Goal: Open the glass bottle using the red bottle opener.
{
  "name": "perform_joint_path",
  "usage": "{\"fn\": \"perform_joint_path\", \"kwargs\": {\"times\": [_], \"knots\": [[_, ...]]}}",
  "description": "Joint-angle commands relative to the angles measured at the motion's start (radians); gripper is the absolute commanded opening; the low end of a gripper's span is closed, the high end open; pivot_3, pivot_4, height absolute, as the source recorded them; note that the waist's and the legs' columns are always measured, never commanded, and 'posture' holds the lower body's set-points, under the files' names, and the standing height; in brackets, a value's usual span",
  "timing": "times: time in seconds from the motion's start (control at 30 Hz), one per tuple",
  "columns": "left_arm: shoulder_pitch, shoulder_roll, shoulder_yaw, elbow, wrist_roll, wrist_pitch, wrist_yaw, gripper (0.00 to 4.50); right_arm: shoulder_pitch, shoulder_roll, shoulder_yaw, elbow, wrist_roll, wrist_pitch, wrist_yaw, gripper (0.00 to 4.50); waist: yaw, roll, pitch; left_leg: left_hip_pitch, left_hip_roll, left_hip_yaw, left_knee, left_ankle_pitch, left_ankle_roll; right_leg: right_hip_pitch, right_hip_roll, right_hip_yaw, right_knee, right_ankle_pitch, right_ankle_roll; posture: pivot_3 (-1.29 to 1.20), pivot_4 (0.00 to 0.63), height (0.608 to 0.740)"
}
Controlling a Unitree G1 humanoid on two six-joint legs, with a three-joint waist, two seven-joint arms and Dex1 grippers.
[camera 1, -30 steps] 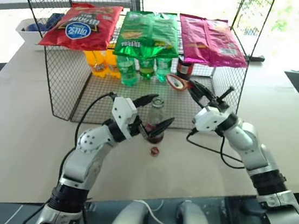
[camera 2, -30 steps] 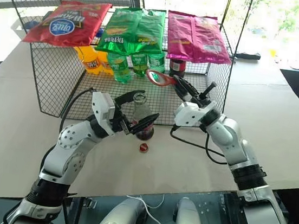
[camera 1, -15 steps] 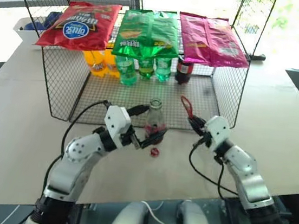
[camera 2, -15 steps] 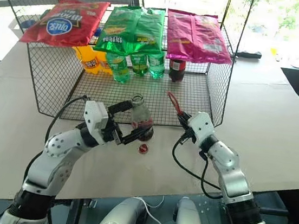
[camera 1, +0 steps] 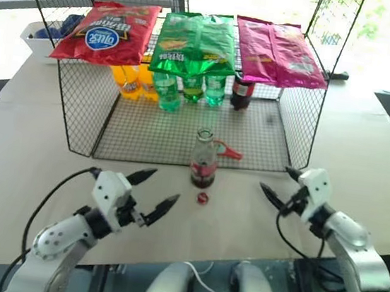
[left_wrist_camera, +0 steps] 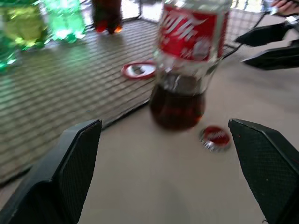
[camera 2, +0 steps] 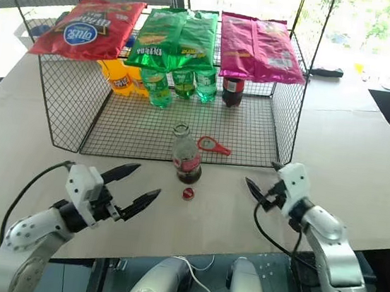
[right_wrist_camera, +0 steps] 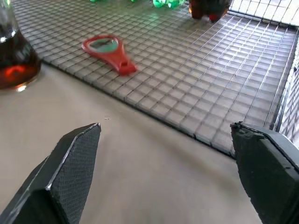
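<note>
While both arms hang low over the pale tabletop [camera 1: 29, 161], the left gripper [camera 1: 152, 191] sits at the near left, its two black fingers spread wide with nothing between them, pointing toward the bottle but well apart from it. Behind it, the black wire-mesh rack [camera 1: 78, 114] stands on the table, with a red crisp bag [camera 1: 106, 32], a green crisp bag [camera 1: 196, 41] and a magenta crisp bag [camera 1: 278, 51] lying across its top. Under them, at the back of the rack floor, stand orange soda bottles [camera 1: 128, 79], green plastic soda bottles [camera 1: 188, 88] and a dark cola bottle with a red label [camera 1: 241, 91].

Near the middle, the small clear glass bottle [camera 1: 203, 159] with dark cola in its lower part and a red label band stands upright at the rack's front edge, its mouth uncapped. A tiny round red crown cap [camera 1: 202, 197] lies on the table just in front of it. Just to the bottle's right, the flat red bottle opener [camera 2: 213, 145] with a silvery ring head lies on the mesh floor, touched by neither gripper.

Farther right, the right gripper [camera 1: 278, 185] is down at the table, fingers wide apart and empty, aimed leftward.
</note>
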Motion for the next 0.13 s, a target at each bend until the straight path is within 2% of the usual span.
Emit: {"fn": "perform_joint_path", "kwargs": {"times": [0.03,0.13], "knots": [[0.042,-0.003,0.067,0.049,0.017,-0.02,0.019,4.5,0.054,-0.046,-0.085,-0.012,0.079,-0.089,0.135,4.49,0.0,0.0,0.0,0.0,0.0,0.0,0.001,0.0,0.0,0.001,0.0,0.0,0.0,0.0,0.001,0.0,0.15,0.734],[0.049,-0.005,0.079,0.082,0.041,-0.045,0.028,4.5,0.079,-0.077,-0.128,0.029,0.115,-0.109,0.201,4.49,0.0,0.0,0.0,0.001,0.001,0.0,0.001,0.0,0.0,0.002,0.0,0.0,0.0,-0.002,0.004,0.0,0.15,0.734]]}}
